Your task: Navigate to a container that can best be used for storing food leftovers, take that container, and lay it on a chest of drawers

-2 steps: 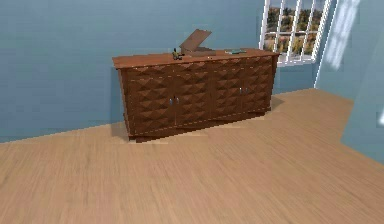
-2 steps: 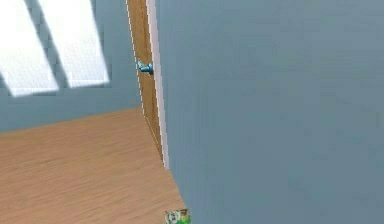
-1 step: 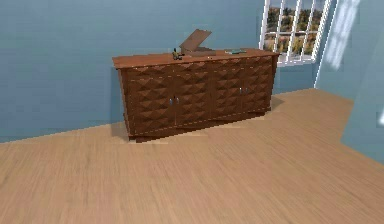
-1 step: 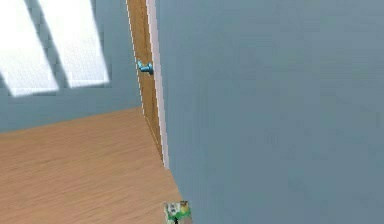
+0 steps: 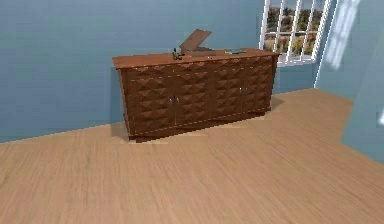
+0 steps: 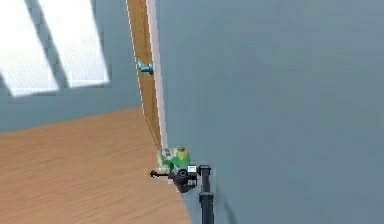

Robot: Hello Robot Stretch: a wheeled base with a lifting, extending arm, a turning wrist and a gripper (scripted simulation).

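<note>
no readable text, labels or numbers anywhere.

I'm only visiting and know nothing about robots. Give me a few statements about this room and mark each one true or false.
1. The wooden cabinet stands against a blue wall. True.
2. The floor is grey carpet. False: it is light wood boards.
3. A window sits at the forward view's upper right. True.
4. The wooden cabinet's top is bare. False: small things lie on it, among them a tilted flat brown piece.
5. In the arm side view, a green thing shows close to the gripper. True.
</note>
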